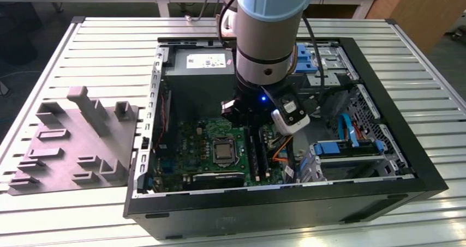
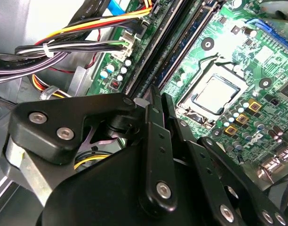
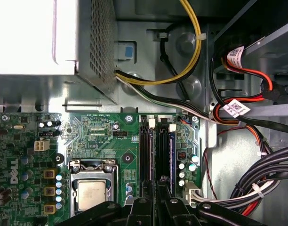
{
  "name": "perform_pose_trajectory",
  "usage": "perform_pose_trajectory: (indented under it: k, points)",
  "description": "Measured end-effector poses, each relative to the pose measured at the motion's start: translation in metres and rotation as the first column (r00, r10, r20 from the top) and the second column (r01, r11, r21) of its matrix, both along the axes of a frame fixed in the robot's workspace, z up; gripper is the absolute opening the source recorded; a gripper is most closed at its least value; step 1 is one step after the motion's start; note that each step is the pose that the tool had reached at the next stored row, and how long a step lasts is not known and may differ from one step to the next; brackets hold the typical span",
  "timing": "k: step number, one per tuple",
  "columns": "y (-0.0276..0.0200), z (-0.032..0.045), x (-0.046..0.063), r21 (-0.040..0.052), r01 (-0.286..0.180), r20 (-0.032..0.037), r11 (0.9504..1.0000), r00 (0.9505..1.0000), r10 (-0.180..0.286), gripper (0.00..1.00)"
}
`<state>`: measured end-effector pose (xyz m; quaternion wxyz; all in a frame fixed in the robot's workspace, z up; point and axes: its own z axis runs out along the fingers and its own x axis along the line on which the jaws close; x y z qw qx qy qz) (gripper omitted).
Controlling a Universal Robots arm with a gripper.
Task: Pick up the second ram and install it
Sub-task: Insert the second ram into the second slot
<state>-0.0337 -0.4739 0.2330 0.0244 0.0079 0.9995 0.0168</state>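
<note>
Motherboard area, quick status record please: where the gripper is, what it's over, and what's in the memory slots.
gripper: low inside the open computer case, above the motherboard; seen at
fingers: close together, tips in line with the memory slots
held item: cannot tell
memory slots: a dark blue stick stands in one slot; whether it is the second ram, cannot tell
nearby: processor socket beside the slots; cable bundle on the other side
outside the case: grey fixture tray on the slatted table
</note>
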Motion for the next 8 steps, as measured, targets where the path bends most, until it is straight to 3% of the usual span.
perform_pose_trajectory:
  k: [5,8]
  points:
    - [0.0,0.0,0.0,-0.0001,0.0,0.0,1.0,1.0,0.0,0.19]
    - [0.0,0.0,0.0,-0.0001,0.0,0.0,1.0,1.0,0.0,0.11]
